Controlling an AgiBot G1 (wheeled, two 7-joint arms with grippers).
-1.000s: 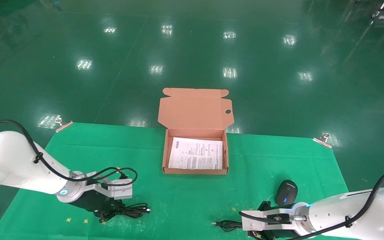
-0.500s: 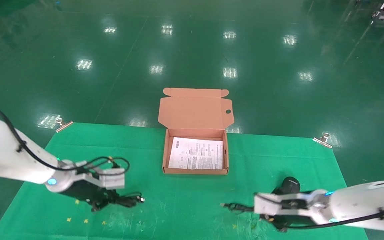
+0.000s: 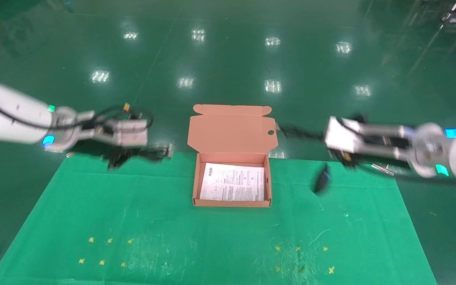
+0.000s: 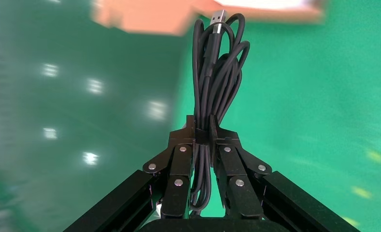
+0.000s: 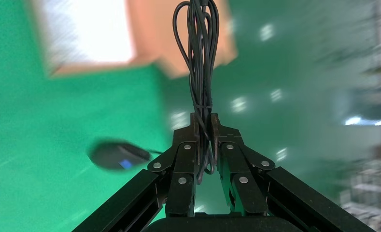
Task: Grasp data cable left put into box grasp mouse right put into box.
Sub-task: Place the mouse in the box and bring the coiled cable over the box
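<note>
Black jaws of the left gripper (image 4: 202,133) pinch the data cable (image 4: 216,72) at left of frame, the right gripper (image 5: 204,126) clamps the mouse's cord (image 5: 201,53) at right, mouse (image 3: 322,180) dangling beside the open box (image 3: 232,204).

No legible text found. A white printed sheet (image 3: 232,182) lies inside the box (image 3: 232,202); it carries blocks of dark print and a small barcode-like mark near one corner, all too small to read. Yellow cross marks can be made out on the green cloth.
</note>
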